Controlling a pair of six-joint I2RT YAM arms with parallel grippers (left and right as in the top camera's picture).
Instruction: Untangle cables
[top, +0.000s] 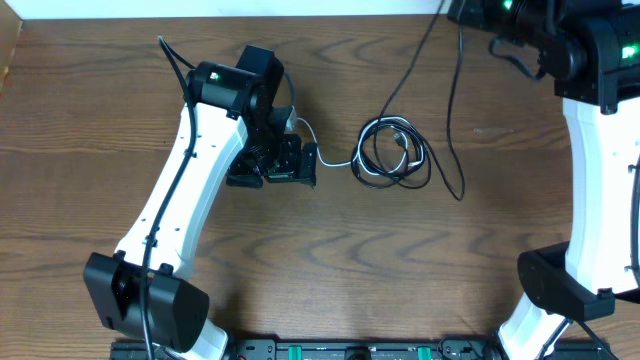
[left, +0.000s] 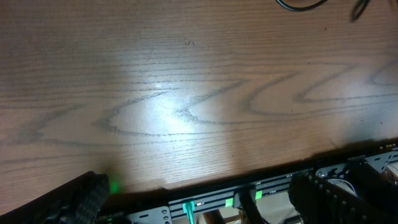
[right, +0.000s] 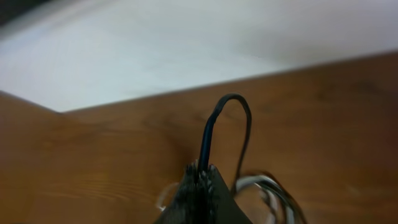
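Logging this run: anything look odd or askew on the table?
The cables lie in a tangled coil mid-table, white and black loops overlapping; one black cable runs off it, pinched in the right hand.

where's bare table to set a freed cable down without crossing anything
Bare wood: the near strip of the table between left arm and right arm, and the far left corner outside the left arm. Crowded: the cable coil, left gripper, and black cable toward the right gripper.
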